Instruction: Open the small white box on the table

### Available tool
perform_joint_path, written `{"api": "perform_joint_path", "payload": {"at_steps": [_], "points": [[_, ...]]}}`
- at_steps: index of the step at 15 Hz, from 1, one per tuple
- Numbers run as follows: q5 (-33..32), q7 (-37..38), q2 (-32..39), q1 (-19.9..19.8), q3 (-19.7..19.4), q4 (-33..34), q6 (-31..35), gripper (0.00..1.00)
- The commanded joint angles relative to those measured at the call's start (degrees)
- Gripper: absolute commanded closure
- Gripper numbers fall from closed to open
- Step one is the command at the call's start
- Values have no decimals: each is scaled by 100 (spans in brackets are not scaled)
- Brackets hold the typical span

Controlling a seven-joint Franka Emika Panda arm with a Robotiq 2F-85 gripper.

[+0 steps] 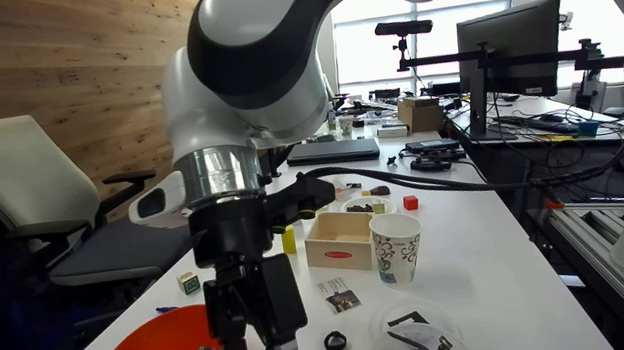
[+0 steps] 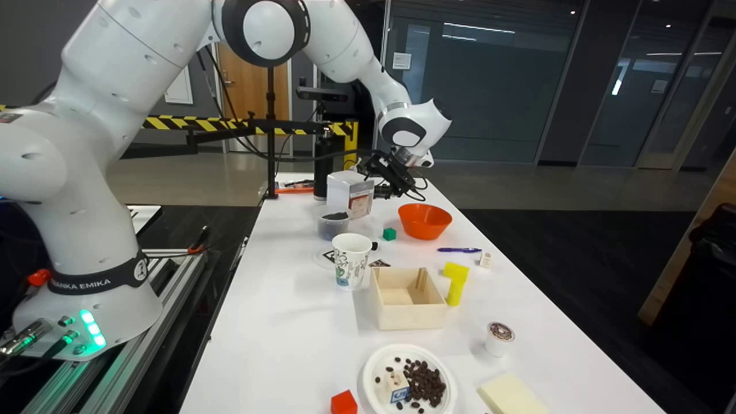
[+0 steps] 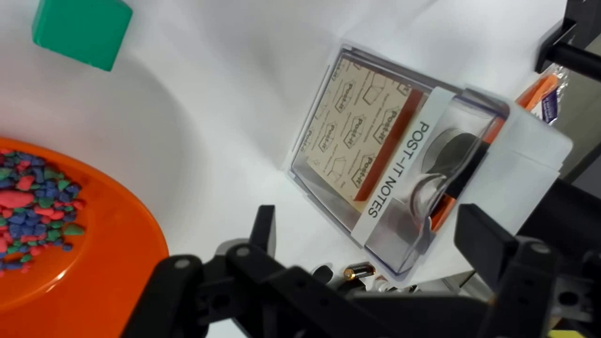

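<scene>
Wrist view: the white box (image 3: 403,164) lies beyond the pincer (image 3: 366,224), jaws wide apart.

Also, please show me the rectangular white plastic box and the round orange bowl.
Rectangular white plastic box (image 3: 401,166): wrist view, on its lettered face.
Round orange bowl (image 3: 119,246): wrist view, on its bare inner wall.

The box (image 2: 349,191) stands near the bowl (image 2: 425,227).

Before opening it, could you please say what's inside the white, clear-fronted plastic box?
The box shows a tan Post-it pack; other shapes are unclear. Its white lettered label covers what's behind.
</scene>
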Motion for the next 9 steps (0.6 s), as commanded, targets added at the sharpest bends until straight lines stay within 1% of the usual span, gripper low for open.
{"api": "perform_joint_path", "payload": {"at_steps": [1,2,3,7,9], "points": [[-245,335,143,100,-33,265,-20,6],[-252,350,161,102,-25,295,-22,10],[-257,361,178,106,-16,318,-36,8],[-302,461,191,155,-19,337,-48,10],[-327,509,185,170,-14,308,-46,8]]}}
